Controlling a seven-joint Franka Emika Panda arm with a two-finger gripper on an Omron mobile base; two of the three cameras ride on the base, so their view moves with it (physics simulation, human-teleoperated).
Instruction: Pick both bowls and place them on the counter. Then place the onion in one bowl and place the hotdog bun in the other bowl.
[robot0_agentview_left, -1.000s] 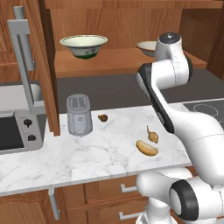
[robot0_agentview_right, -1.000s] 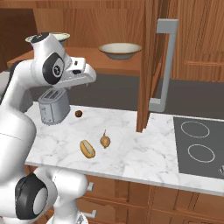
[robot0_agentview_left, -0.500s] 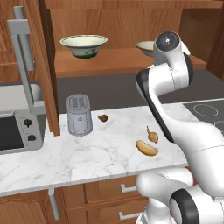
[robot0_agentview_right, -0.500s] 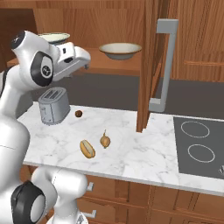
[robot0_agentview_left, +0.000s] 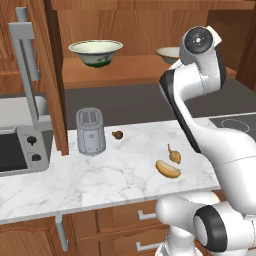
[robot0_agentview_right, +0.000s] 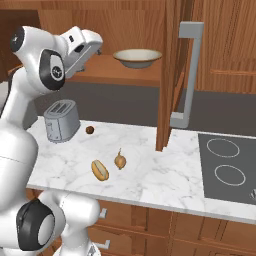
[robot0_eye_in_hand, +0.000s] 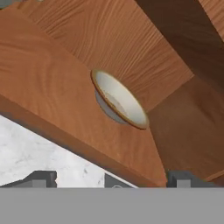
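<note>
Both bowls sit empty on the shelf (robot0_agentview_right: 125, 75): the cream one (robot0_agentview_left: 95, 52) fully visible, the tan one (robot0_agentview_right: 137, 57) half hidden behind the arm in the left base view. The jaws are spread wide, gripping nothing. Onion (robot0_agentview_right: 120, 160) and bun (robot0_agentview_right: 100, 170) lie on the tabletop (robot0_agentview_right: 150, 170).

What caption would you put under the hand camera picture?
Seen past the open fingers, the tan-brown bowl sits on the wooden shelf, with the marble counter below.

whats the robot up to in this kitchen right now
The arm is raised toward the open cabinet shelf, with its open, empty gripper facing the tan-brown bowl. The cream-white bowl also sits on that shelf. Neither bowl is on the counter yet. The onion and hotdog bun lie there near a toaster.
</note>
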